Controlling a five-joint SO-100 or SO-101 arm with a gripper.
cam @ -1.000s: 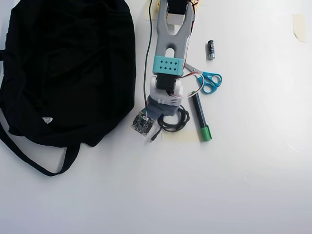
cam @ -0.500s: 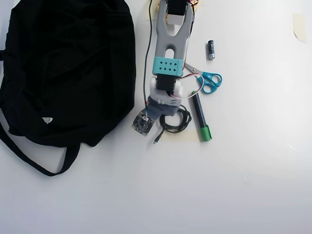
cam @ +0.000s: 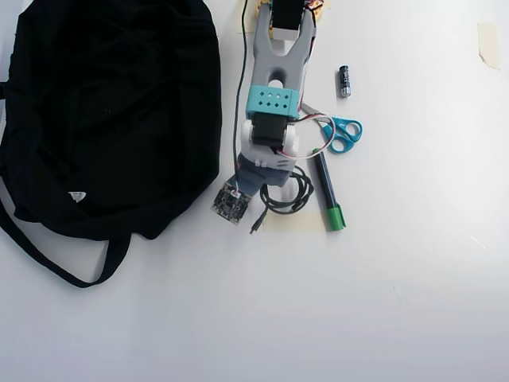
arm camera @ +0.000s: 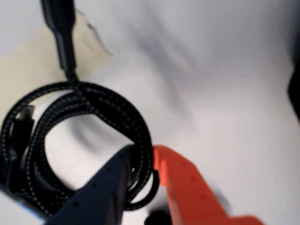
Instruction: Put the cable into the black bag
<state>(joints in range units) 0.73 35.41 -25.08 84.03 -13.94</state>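
Wrist view: gripper [arm camera: 140, 157] clamped on the coiled cable [arm camera: 89, 105]. Overhead view: cable [cam: 296, 199] held just above the table [cam: 398, 278], right of the black bag [cam: 111, 111], beside the marker [cam: 328, 191]; the arm has drawn slightly upward since before.

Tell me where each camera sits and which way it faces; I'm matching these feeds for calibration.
Wrist view: rides on the arm just behind the hand, looking down at the cable held just above the table; a dark finger and an orange finger pinch the coil.
Overhead view: fixed above, looking straight down at the table, bag, marker, scissors and battery; the arm enters from the top edge.
Shared: both show the cable, the table, and tan tape under the coil.
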